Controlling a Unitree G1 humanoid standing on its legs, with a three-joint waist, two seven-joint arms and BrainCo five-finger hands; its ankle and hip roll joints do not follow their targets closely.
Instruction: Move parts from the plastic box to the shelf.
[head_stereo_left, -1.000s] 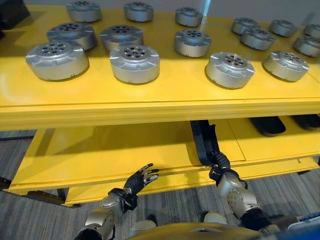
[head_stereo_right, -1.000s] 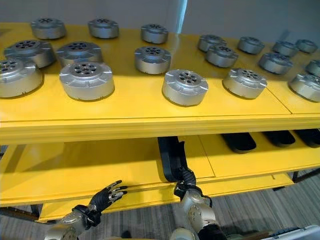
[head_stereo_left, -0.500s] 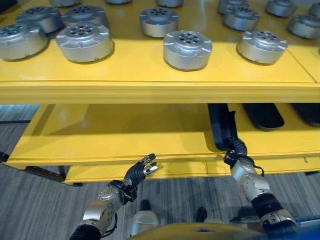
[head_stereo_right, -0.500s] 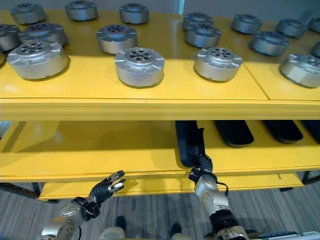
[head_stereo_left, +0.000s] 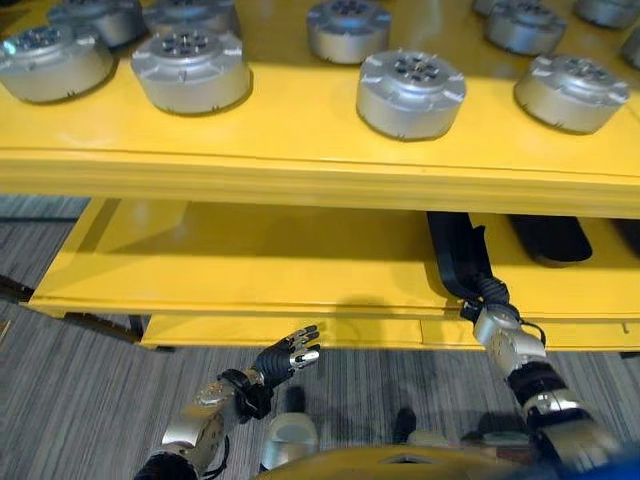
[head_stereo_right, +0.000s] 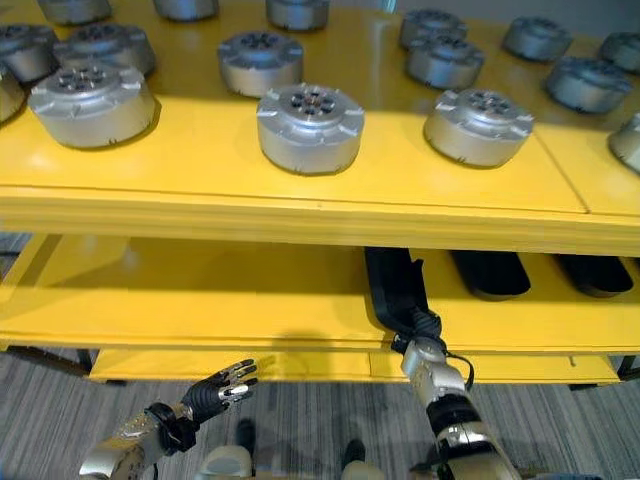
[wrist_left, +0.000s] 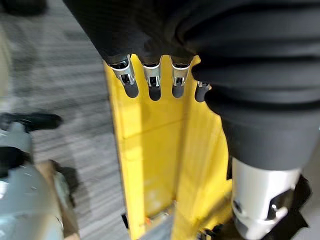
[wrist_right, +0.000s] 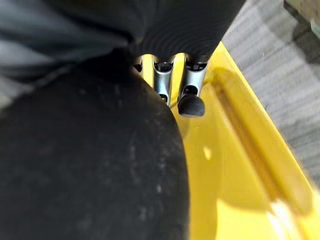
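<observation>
Right hand (head_stereo_left: 497, 322) is gripping a black part (head_stereo_left: 457, 255) lying on the yellow shelf (head_stereo_left: 250, 270)'s lower level, placing step. Left hand (head_stereo_left: 285, 355) is hovering released, holding nothing. Next it likely needs letting go and pulling back.

Ahead of the left hand's (head_stereo_left: 283, 358) straight fingers, the yellow shelf's (head_stereo_left: 300, 180) lower tier lay bare and open. The right hand (head_stereo_left: 487, 300) sat at that tier's front edge against a long black part (head_stereo_left: 455, 250), with more black parts (head_stereo_left: 545, 238) just beyond its fingers. Silver round parts (head_stereo_left: 410, 92) crowded the top tier.
</observation>
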